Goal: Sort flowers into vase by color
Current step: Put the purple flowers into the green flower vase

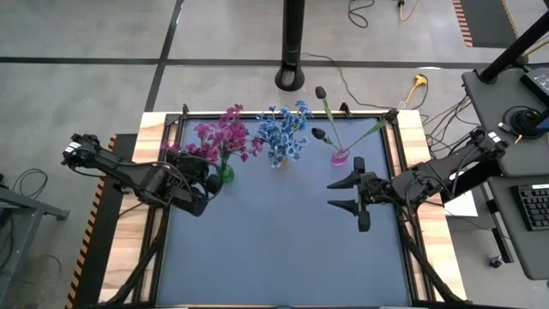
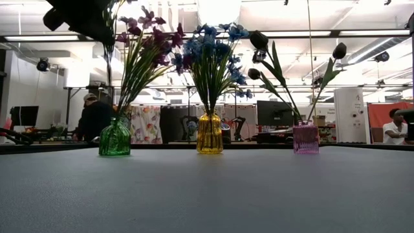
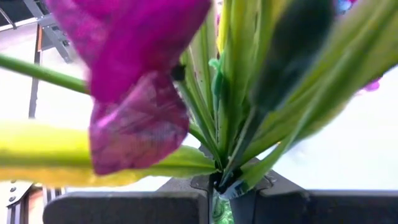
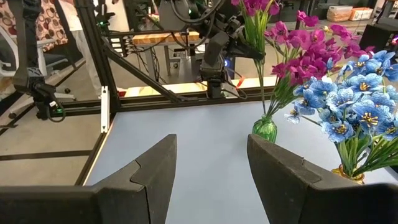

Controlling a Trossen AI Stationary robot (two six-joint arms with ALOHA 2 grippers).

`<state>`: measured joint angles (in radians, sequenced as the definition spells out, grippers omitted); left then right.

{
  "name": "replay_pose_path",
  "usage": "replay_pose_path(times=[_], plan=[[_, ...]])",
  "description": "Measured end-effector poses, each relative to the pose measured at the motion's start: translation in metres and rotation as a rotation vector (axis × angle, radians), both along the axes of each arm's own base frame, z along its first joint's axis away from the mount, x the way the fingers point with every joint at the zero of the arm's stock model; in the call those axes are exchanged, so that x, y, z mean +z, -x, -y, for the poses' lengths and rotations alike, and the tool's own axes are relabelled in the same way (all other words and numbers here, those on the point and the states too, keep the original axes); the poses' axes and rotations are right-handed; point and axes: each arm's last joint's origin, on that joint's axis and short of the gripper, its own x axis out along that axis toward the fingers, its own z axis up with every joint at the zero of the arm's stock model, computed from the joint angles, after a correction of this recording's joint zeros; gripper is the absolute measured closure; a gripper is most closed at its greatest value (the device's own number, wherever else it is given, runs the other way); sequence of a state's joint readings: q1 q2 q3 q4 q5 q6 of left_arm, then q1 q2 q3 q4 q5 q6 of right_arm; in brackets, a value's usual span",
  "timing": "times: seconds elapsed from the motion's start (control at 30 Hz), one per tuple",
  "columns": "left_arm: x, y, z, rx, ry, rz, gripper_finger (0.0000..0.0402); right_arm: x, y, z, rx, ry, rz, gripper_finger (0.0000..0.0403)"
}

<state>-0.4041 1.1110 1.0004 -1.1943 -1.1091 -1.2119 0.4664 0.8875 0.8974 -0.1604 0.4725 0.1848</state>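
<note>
Three small glass vases stand in a row at the mat's far side. The green vase (image 1: 226, 174) (image 2: 115, 137) holds magenta-pink sprigs (image 1: 225, 129). The yellow vase (image 2: 209, 134) holds blue sprigs (image 1: 286, 130). The pink vase (image 1: 340, 157) (image 2: 305, 138) holds dark purple buds (image 2: 259, 40) on long stems. My left gripper (image 1: 213, 183) (image 4: 242, 50) is at the magenta bunch, above the green vase, and is shut on its stems. My right gripper (image 1: 343, 193) (image 4: 211, 168) hovers open over the mat, near the pink vase. My left gripper pinches the green stems of the magenta sprigs (image 3: 222, 168) between its two fingers (image 3: 186, 199), well above the green vase's mouth. It comes from the table's left side. Whether it has one stem or several, I cannot tell. The stems run on down into the green vase (image 4: 264, 127).
The dark mat (image 1: 274, 249) lies open in front of the vases. A black frame (image 1: 171, 129) borders the table, with wooden strips at both sides. A black pole base (image 1: 292, 77) and cables lie on the floor beyond. People show in the room behind.
</note>
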Motion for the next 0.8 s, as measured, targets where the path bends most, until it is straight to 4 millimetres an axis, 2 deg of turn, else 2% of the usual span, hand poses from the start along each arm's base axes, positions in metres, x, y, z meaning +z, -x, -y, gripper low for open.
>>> replay_pose_path(times=[0.23,0.8], plan=[[0.01,-0.002,0.001,-0.024,-0.001,-0.002,0.0393,0.0,0.0,0.0,0.0,0.001,0.0,0.0213],[-0.001,-0.003,0.001,-0.015,-0.012,0.005,0.0393,0.0,0.0,0.0,-0.003,-0.015,0.001,0.0213]])
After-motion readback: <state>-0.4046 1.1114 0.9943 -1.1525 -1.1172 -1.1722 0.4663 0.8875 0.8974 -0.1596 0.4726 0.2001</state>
